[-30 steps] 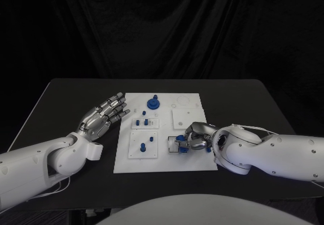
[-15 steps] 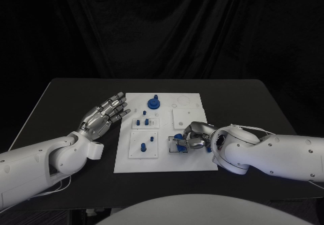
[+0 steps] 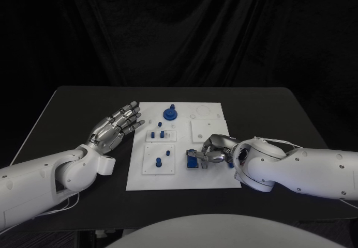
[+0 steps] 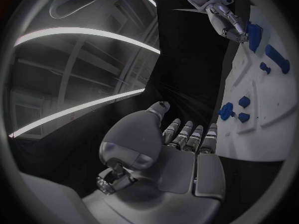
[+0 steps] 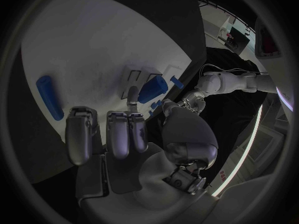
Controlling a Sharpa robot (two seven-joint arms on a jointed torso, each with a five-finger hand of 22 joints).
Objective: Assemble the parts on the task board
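While the left hand hovers spread and empty, the right hand pinches a blue part on the task board.

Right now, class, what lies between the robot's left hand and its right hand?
In the head view, left hand and right hand are separated by the task board with blue parts.

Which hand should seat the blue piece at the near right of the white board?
Right. The right hand is over the white task board at the blue piece, fingers by it. The left hand hovers open beside the board's left edge, holding nothing.
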